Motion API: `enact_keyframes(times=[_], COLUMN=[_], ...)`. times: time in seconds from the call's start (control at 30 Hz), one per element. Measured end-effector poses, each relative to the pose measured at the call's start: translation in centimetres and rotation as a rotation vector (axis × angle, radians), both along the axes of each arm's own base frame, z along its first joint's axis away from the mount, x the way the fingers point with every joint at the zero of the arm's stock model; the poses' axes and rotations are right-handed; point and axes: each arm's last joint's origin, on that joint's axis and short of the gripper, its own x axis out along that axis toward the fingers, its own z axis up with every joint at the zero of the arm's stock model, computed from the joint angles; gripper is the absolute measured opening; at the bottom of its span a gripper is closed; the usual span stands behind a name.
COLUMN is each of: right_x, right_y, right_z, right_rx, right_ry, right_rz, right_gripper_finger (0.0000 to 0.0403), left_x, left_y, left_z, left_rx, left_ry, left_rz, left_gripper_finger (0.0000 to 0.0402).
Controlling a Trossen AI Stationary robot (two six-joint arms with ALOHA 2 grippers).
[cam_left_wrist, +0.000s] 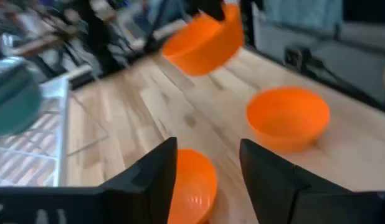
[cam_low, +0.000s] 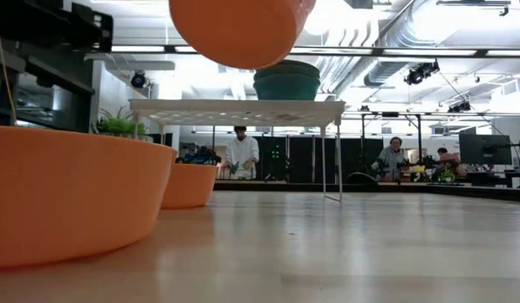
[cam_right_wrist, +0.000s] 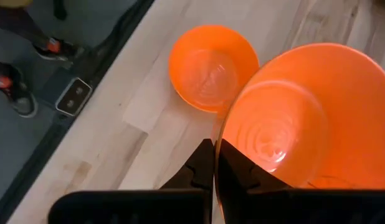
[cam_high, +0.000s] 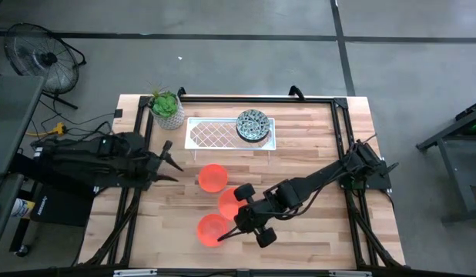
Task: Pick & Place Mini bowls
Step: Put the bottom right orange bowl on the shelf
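Observation:
Three orange mini bowls show in the high view. One point(cam_high: 212, 178) rests on the table in front of my open left gripper point(cam_high: 170, 163), and its rim point(cam_left_wrist: 192, 186) lies just below those fingers point(cam_left_wrist: 208, 168). A second point(cam_high: 212, 229) sits near the table's near edge. The third point(cam_high: 227, 200) is held by my right gripper point(cam_high: 238, 211) between the other two. Patterned mini bowls point(cam_high: 253, 125) sit stacked on the white wire rack point(cam_high: 215, 135). My right gripper pinches the held orange bowl by its rim point(cam_right_wrist: 225, 140), one finger point(cam_right_wrist: 242, 177) inside the bowl and one outside. The bowl point(cam_low: 239, 29) hangs lifted clear of the table and is tilted point(cam_left_wrist: 202, 40).
A potted green plant point(cam_high: 167, 108) stands at the far left corner beside the rack. The table's right half point(cam_high: 315, 154) is bare wood. A fan point(cam_high: 41, 58) stands on the floor beyond the table. People point(cam_low: 241, 151) are in the room behind.

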Motion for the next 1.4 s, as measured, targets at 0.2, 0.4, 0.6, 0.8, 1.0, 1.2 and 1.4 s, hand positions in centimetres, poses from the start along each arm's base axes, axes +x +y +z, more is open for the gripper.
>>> enact_keyframes(times=[0.2,0.4,0.6,0.8,1.0,1.2,1.4], right_x=[0.6,1.1,1.5,1.9,1.8,1.7,1.7], right_y=[-0.9,-1.7,-2.8,-3.8,-4.0,-4.0,-3.9], right_z=[0.1,0.2,0.2,0.2,0.1,0.0,0.1], right_rx=[0.037,0.032,0.034,0.031,0.047,0.061,0.072], right_ry=[-0.002,-0.025,-0.024,-0.017,0.009,0.018,0.016], right_rz=[0.027,0.032,0.009,-0.017,-0.013,-0.003,0.011], right_gripper_finger=[0.0000,0.0000,0.0000,0.0000,0.0000,0.0000,0.0000], left_x=[2.5,5.5,9.6,12.5,14.8,16.0,16.7], left_y=[0.0,-0.1,-0.3,-2.3,-4.6,-6.2,-7.0], left_z=[2.3,4.8,5.8,5.8,6.2,7.2,6.3], left_rx=[0.141,0.216,0.231,0.320,0.451,0.600,0.667], left_ry=[0.119,0.121,0.176,0.257,0.281,0.263,0.304], left_rz=[-0.066,-0.110,-0.197,-0.347,-0.368,-0.333,-0.373], left_gripper_finger=[0.0177,0.0177,0.0177,0.0177,0.0177,0.0177,0.0177])
